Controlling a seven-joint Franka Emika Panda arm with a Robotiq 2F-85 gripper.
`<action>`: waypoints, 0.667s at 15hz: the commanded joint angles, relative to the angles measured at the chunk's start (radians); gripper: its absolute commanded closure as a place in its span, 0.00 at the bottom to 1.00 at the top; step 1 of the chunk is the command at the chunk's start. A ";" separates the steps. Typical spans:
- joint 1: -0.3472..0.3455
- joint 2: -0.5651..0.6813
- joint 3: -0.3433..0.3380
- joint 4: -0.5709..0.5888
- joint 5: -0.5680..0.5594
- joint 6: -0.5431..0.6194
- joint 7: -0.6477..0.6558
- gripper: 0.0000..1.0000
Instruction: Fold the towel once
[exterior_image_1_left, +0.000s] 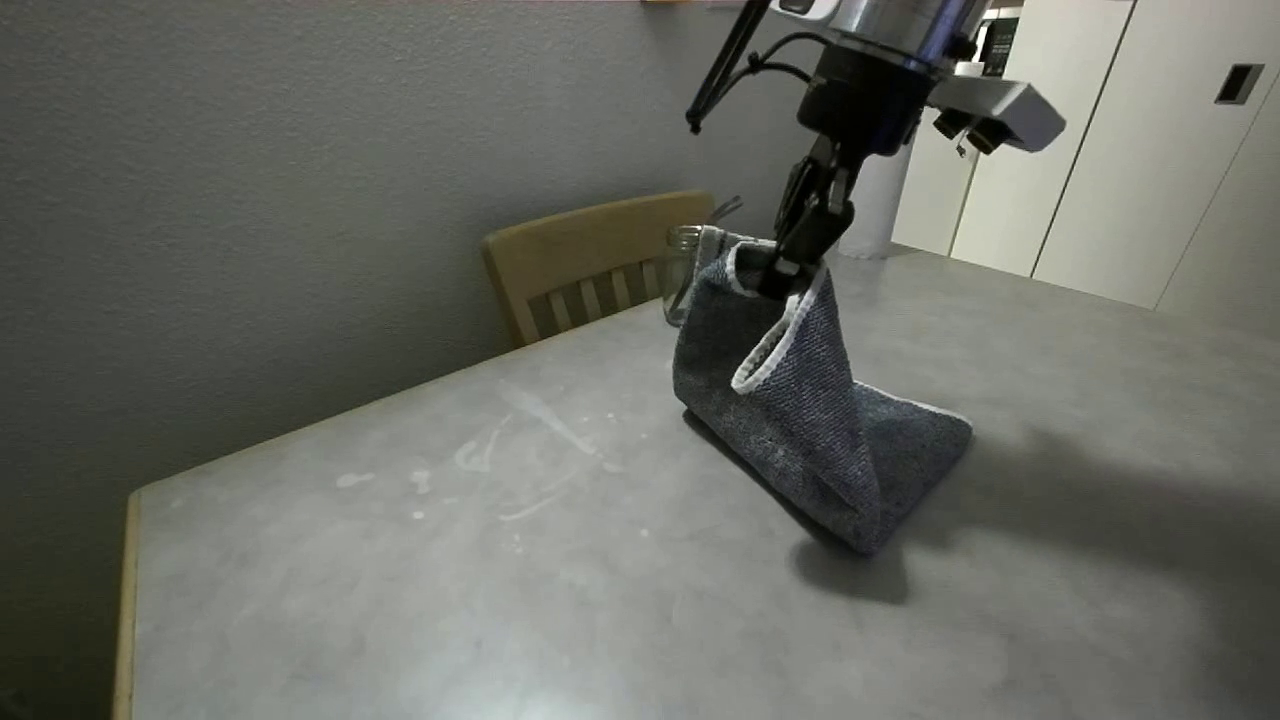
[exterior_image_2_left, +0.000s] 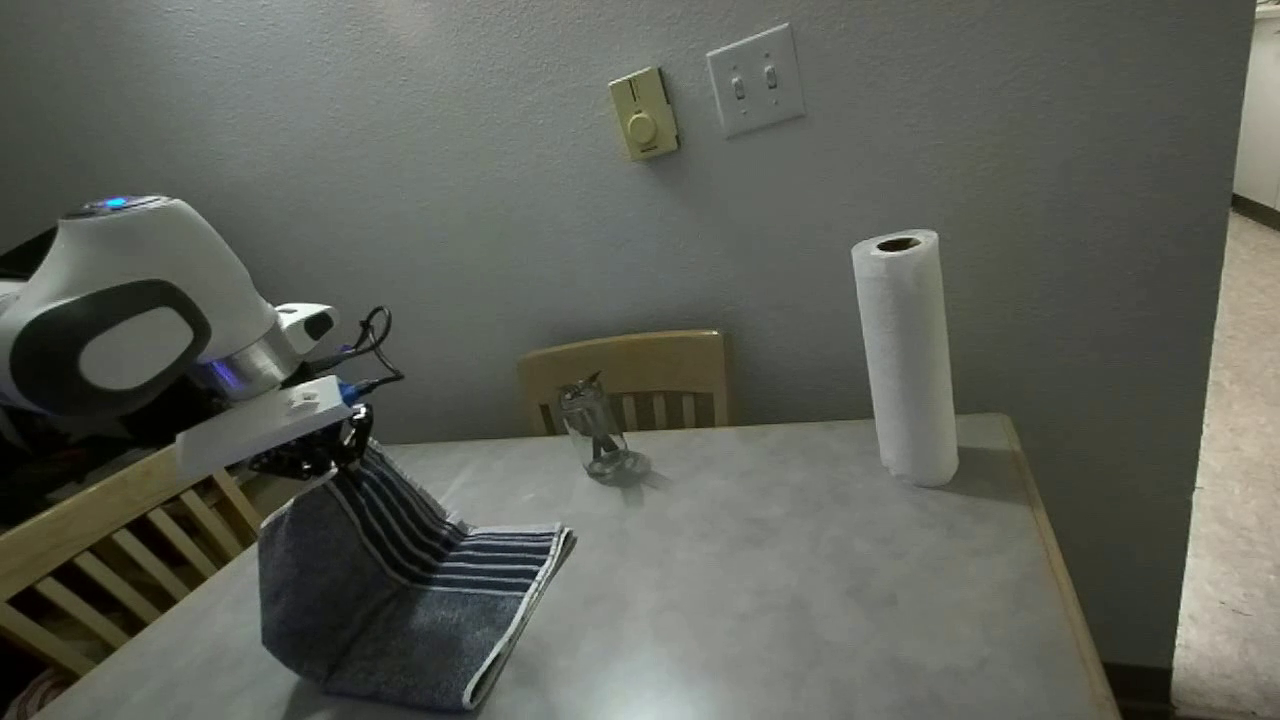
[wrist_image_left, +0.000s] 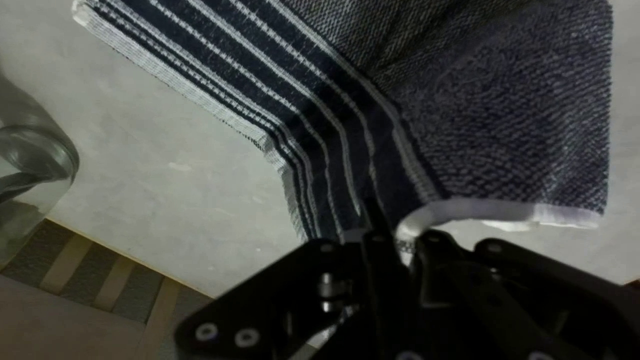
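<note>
A: How are you expecting the terry towel (exterior_image_2_left: 430, 635) to handle?

B: I'm judging it soft, light and floppy rather than stiff. Its rough weave is probably giving good friction, so I'm not worrying about slipping or breakage; I'm expecting sagging wherever nothing is supporting it.

A: And where is the hold being taken?

B: At a raised end. The gripper (exterior_image_1_left: 783, 274) is clamping cloth there, its jaws nearly meeting around it; in the wrist view the pale hem is running in between them, next to the striped band. One corner of that end is drooping, so I'm guessing a pinch nearer the middle of the hem would be carrying it straighter.

A: How is it looking?

B: Blue-grey and mostly plain, with thin white stripes running along a navy band on one side and a pale hem along some edges. It is bending: one part is lying on the tabletop (exterior_image_2_left: 790, 580), while the rest is slanting up to the gripper.

A: Is the fold finishing?

B: I'm reading it as partway: the raised end is not yet lying over the rest. A glass jar (exterior_image_2_left: 594, 430) is standing apart from the towel, on its striped side, so I'm not expecting it to be interfering.
</note>
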 joint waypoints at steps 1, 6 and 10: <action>-0.078 -0.030 0.051 -0.043 0.207 0.022 -0.210 0.98; -0.098 -0.037 0.036 -0.059 0.435 0.009 -0.414 0.98; -0.086 -0.043 0.008 -0.072 0.544 0.002 -0.507 0.98</action>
